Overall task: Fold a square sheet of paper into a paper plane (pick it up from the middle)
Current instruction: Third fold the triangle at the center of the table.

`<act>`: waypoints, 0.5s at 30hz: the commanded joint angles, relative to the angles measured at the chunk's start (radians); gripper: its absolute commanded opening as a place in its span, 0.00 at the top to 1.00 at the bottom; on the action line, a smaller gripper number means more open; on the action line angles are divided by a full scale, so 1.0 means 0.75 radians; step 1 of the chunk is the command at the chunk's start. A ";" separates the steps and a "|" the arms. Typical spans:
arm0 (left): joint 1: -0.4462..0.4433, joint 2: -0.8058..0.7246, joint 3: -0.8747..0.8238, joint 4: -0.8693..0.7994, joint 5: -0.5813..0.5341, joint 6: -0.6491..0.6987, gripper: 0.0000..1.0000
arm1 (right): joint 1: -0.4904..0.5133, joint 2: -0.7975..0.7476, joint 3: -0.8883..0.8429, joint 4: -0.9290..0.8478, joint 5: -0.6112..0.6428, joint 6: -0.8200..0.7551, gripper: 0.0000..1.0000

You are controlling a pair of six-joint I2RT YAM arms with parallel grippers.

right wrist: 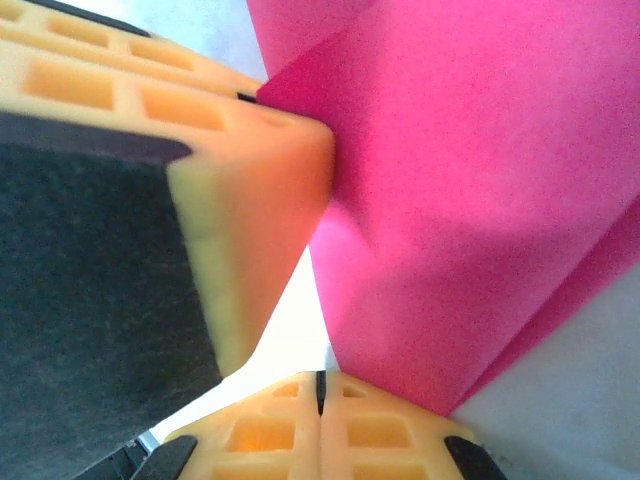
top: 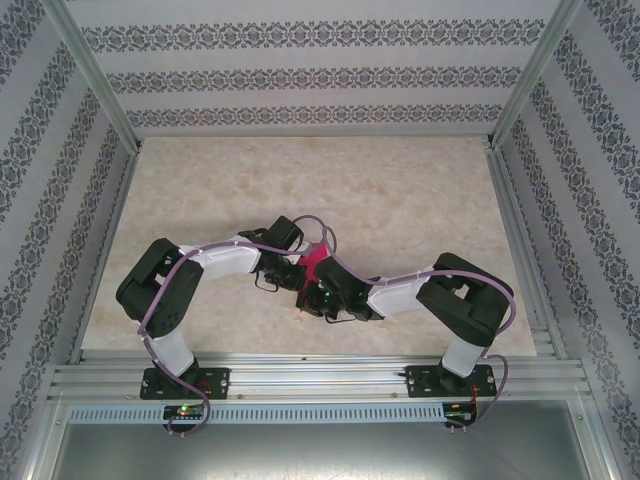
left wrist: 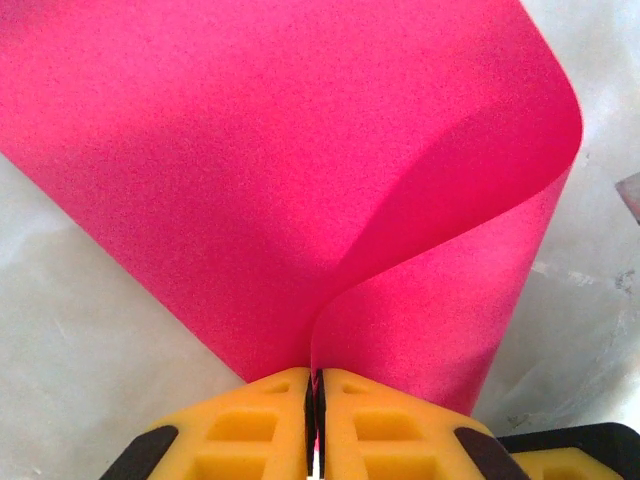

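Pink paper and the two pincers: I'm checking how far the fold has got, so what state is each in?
square sheet of paper, bent over in a loose curve, not yet a plane.
left pincer, shut on the square sheet of paper.
right pincer, shut, with no paper seen between its fingers; a corner of the sheet sits just beside them.

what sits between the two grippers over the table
The square sheet of paper, a pink patch between the left gripper and right gripper in the top view; the left wrist view shows it pinched.
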 commanded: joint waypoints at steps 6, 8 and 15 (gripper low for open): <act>0.002 0.062 -0.003 -0.054 0.012 0.035 0.87 | 0.017 -0.005 -0.058 0.013 0.020 0.031 1.00; 0.003 0.062 -0.001 -0.055 0.013 0.037 0.87 | 0.007 -0.059 -0.050 0.022 0.010 0.025 1.00; 0.002 0.060 -0.002 -0.053 0.015 0.036 0.87 | -0.103 -0.220 -0.075 -0.083 0.021 -0.063 1.00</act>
